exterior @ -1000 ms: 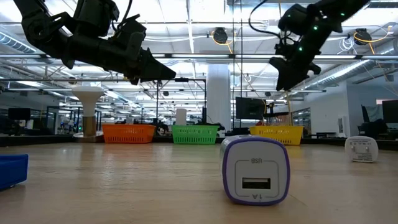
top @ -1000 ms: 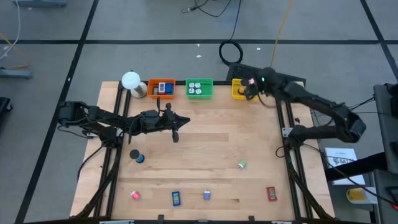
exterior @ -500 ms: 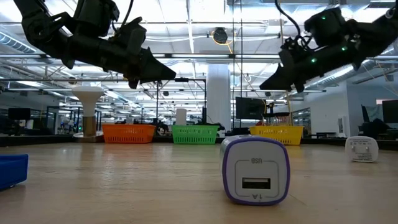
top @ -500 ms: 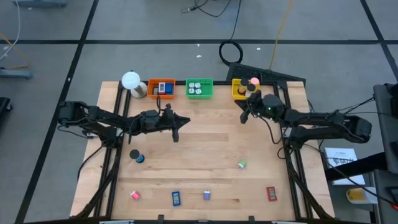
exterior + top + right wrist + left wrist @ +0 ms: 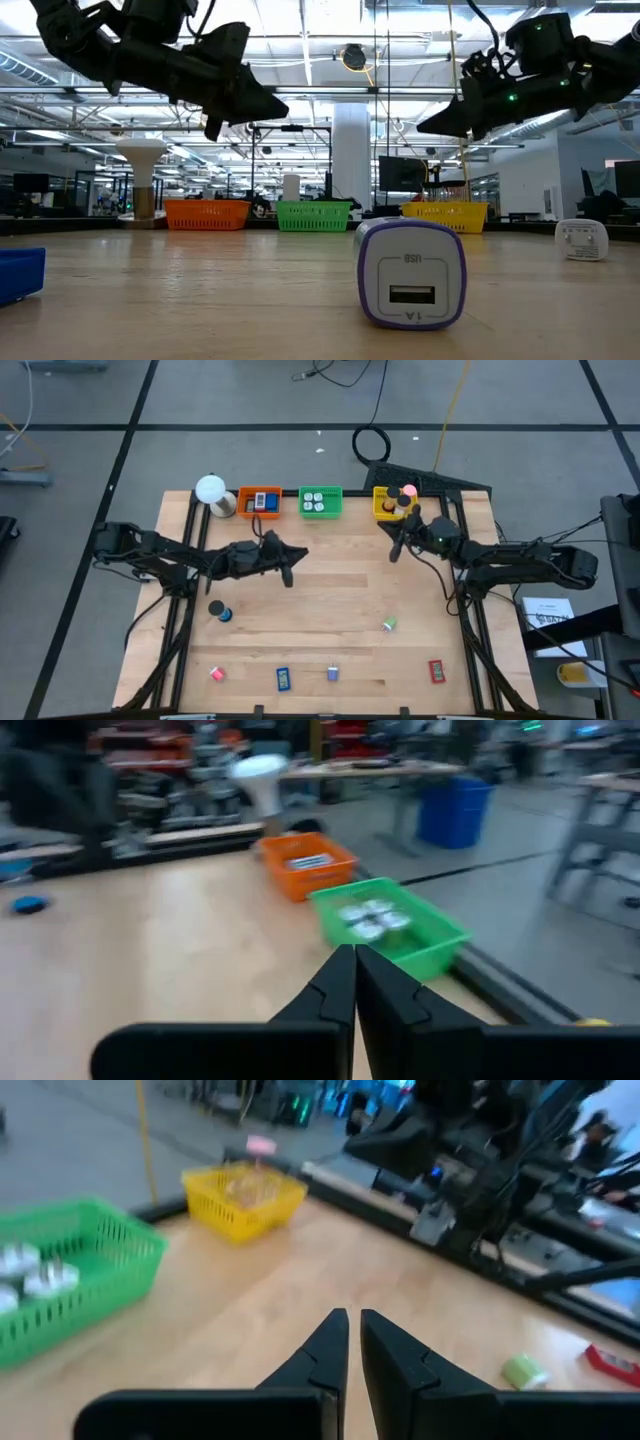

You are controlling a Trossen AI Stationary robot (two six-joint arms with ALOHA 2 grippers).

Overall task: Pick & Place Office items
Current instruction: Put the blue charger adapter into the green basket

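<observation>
Office items lie scattered on the near part of the wooden table [image 5: 330,590]: a black and blue roll [image 5: 219,611], a pink bit [image 5: 217,673], a blue rectangle [image 5: 284,679], a purple and white charger [image 5: 332,674] [image 5: 411,274], a green bit [image 5: 389,624] and a red rectangle [image 5: 436,671]. My left gripper [image 5: 288,574] [image 5: 354,1342] hovers shut over the table's middle left, holding nothing. My right gripper [image 5: 396,550] [image 5: 354,975] hovers shut and level, just on the near side of the yellow tray [image 5: 386,505], also holding nothing.
Along the far edge stand a white ball lamp [image 5: 211,489], an orange tray [image 5: 260,501] with flat pieces, a green tray [image 5: 320,501] with white bits, and the yellow tray holding a pink roll [image 5: 409,491]. Dark frame rails [image 5: 465,620] run down both table sides.
My right gripper has drawn back from above the yellow tray toward the near edge and tipped from pointing down to level. The pink roll now shows in the yellow tray. My left gripper has rolled a little about its own axis.
</observation>
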